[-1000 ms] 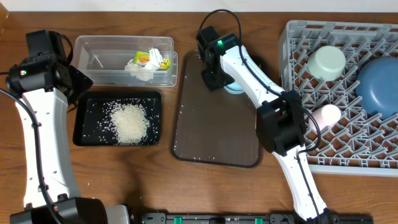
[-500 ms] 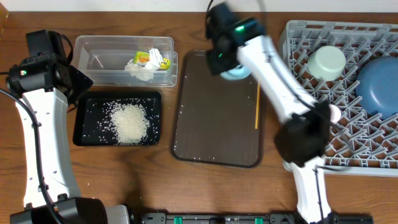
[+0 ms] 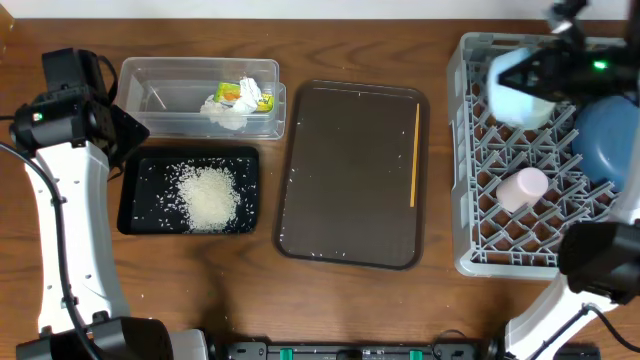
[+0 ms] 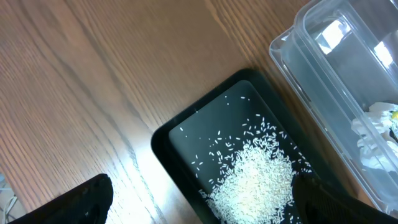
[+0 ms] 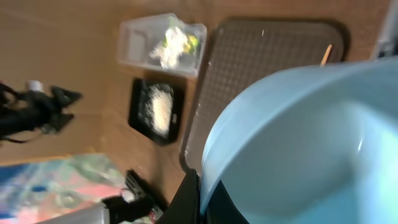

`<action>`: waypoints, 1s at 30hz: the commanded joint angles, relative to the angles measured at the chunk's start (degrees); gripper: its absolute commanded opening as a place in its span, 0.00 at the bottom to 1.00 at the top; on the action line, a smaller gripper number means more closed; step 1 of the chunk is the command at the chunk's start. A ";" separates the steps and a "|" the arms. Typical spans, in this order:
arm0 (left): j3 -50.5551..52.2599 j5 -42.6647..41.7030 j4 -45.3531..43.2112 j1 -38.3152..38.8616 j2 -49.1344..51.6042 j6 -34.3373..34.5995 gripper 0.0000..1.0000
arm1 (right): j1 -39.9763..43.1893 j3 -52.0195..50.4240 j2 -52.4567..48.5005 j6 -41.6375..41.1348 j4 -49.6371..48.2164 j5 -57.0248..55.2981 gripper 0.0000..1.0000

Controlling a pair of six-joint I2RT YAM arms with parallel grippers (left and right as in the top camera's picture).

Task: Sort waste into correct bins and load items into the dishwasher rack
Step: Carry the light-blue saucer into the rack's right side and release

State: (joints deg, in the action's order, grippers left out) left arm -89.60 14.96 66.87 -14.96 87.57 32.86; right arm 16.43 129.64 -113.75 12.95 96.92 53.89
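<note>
**A:** Where was the small bowl (image 5: 298, 143)?

**B:** In the air over the far side of the rack (image 3: 500, 255), toward the far right corner of the counter (image 3: 250, 300). The right gripper (image 5: 198, 193) was clamped on its rim, and the bowl was tipped with its mouth toward the wrist camera.

**A:** What worried you?

**B:** The hold, first. It was a pinch on a thin, smooth rim, and the overhead view was smeared there, so I judged the arm was moving fast. A hard stop could have let the bowl swivel or slip out.

**A:** And the landing?

**B:** It was crowded. The big bowl (image 3: 608, 135) sat just beside it and the cup (image 3: 523, 187) lay nearer the front. Whatever stood directly under the small bowl was lost in the blur. Coming down blind, it could have knocked a neighbour or perched on the pegs and tilted. If it had been let go from high up, it might have bounced out.

**A:** Anything else?

**B:** The stick (image 3: 414, 155) lay flat along the right side of the brown tray (image 3: 340, 170). It was thin and close to the rim, so it looked awkward to grasp.

**A:** The other arm?

**B:** The left gripper (image 4: 202, 186) had its fingers apart and was empty. It hung by the left edge of the black tray, well apart from the rack, so I saw no clash there.
</note>
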 commanded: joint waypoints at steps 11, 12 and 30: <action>-0.17 0.28 0.15 -0.24 0.09 0.44 0.94 | 17.81 -30.84 14.38 20.33 0.39 11.85 0.01; -0.17 0.28 0.15 -0.24 0.09 0.46 0.94 | 19.58 -33.14 15.37 22.14 0.37 13.44 0.01; -0.17 0.28 0.15 -0.24 0.09 0.44 0.94 | 37.11 -60.46 11.13 29.92 -22.49 35.47 0.01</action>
State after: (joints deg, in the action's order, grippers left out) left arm -89.60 14.96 66.89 -14.96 87.57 32.86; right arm 54.19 70.67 -101.38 41.69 76.49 83.31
